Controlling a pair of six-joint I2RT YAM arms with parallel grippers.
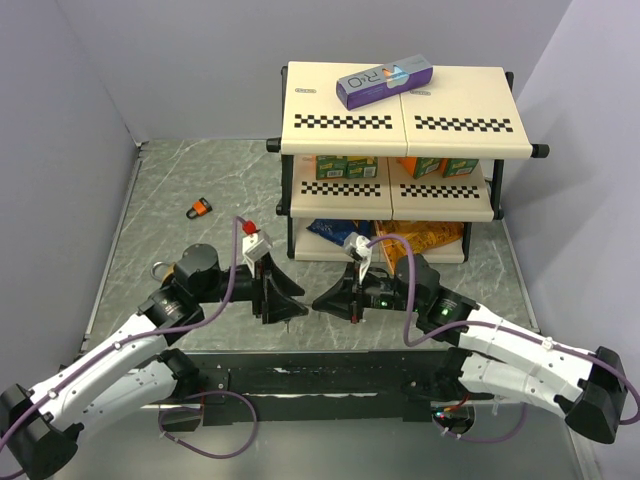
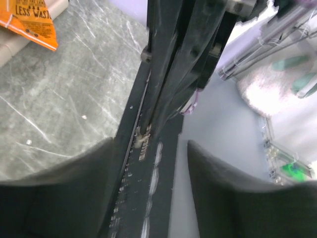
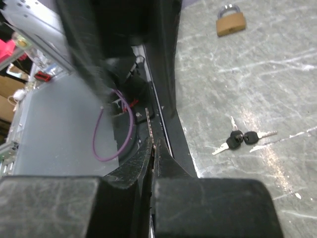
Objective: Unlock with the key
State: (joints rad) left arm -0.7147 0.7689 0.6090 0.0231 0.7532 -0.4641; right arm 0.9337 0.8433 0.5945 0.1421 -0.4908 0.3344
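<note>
1. Grey marble table (image 1: 200,165) and lavender walls, seen from above: one three-tier shelf rack (image 1: 400,125), one purple box (image 1: 385,82) on top, one orange-and-black padlock (image 1: 201,208). The left gripper (image 1: 300,300) and right gripper (image 1: 318,300) meet tip to tip at the near edge.
2. Left wrist: the left gripper's (image 2: 153,198) fingers stand well apart and empty.
3. Right wrist: the right gripper's (image 3: 153,151) fingers are pressed together, with a thin metal piece sticking out from between their tips. The keys (image 3: 238,139) lie on the marble, untouched and well apart from the padlock. They show three black heads and seemingly three blades.
</note>
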